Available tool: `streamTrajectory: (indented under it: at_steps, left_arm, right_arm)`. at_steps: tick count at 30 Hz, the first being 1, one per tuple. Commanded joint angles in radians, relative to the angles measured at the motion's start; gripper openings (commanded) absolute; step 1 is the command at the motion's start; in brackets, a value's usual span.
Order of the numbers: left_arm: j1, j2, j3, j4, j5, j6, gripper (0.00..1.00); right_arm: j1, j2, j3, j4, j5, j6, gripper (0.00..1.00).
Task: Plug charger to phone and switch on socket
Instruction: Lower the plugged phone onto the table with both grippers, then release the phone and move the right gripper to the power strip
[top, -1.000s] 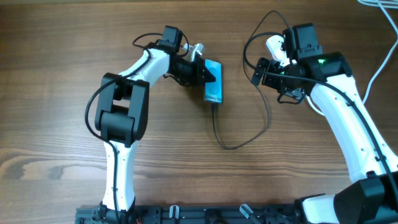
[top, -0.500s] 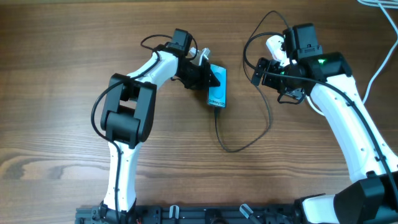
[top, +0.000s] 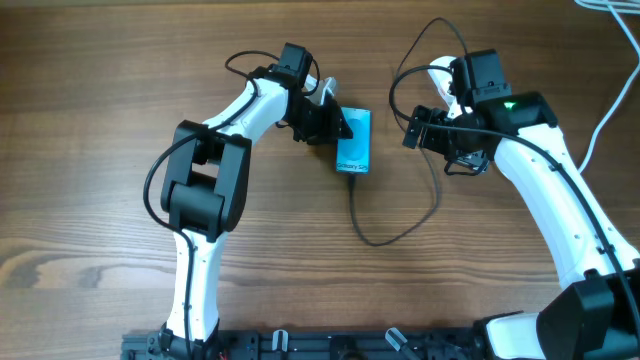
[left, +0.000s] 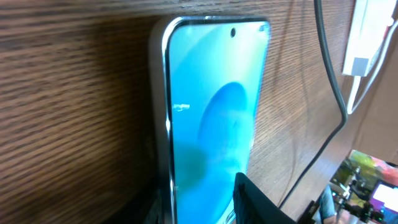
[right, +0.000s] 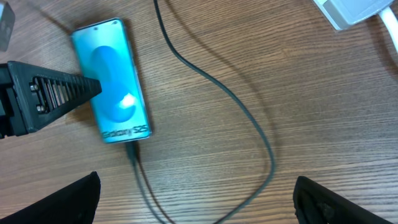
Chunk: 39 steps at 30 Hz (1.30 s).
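Observation:
The phone (top: 354, 141) lies flat with its cyan screen up, "Galaxy" end toward the front (right: 112, 93). The charger's black cable (top: 376, 238) has its tip in the phone's near end (right: 131, 149). It loops right and runs back under my right arm. My left gripper (top: 336, 123) is partly open at the phone's left edge. One finger (left: 261, 205) lies over the screen (left: 211, 124). My right gripper (top: 445, 145) hangs wide open above the cable (right: 249, 124), holding nothing. A white block (top: 438, 72) under my right wrist is socket or plug head; I cannot tell which.
A thick white cord (top: 610, 108) curves along the table's right side to the back edge. The white block's corner shows at the top right of the right wrist view (right: 351, 9). The cable loop (top: 432, 25) reaches toward the back.
My left gripper slid the phone to the right and slightly forward, and its jaws have parted from shut. My right arm shifted a little toward the front.

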Motion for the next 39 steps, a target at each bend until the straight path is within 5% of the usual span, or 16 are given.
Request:
streamTrajectory:
  at_steps: [1,4,13,15,17,22,29,39]
  left_arm:
    - [0.005,0.05,-0.032,-0.031,-0.229,0.013,0.37]
    - [0.006,0.05,-0.031,-0.05,-0.24,0.016,0.44]
    - [0.093,-0.109,-0.029,-0.138,-0.24,0.034,0.44]
    - [0.129,-0.186,-0.029,-0.156,-0.24,0.05,0.59]
    - [0.158,-0.25,-0.029,-0.168,-0.24,0.049,0.99]
    - [0.196,-0.332,-0.029,-0.18,-0.24,0.049,1.0]
    - [0.196,-0.331,-0.03,-0.18,-0.24,0.049,1.0]
    - [0.196,-0.331,-0.03,-0.18,-0.24,0.049,1.0]
  right_arm:
    - [0.004,0.004,-0.006,0.006,-0.008,0.011,1.0]
    - [0.004,0.004,-0.006,0.006,-0.008,0.011,1.0]
    - [-0.004,0.004,0.027,-0.013,-0.07,-0.063,1.0]
    - [-0.036,0.004,0.096,-0.051,-0.069,-0.06,0.99]
    - [-0.096,0.02,0.21,-0.136,-0.057,-0.071,0.99]
    - [-0.286,0.17,0.5,-0.278,-0.05,-0.105,0.99]
    - [-0.365,0.36,0.504,-0.124,0.156,0.04,1.0]
    - [-0.365,0.557,0.481,0.035,0.251,0.026,1.0]
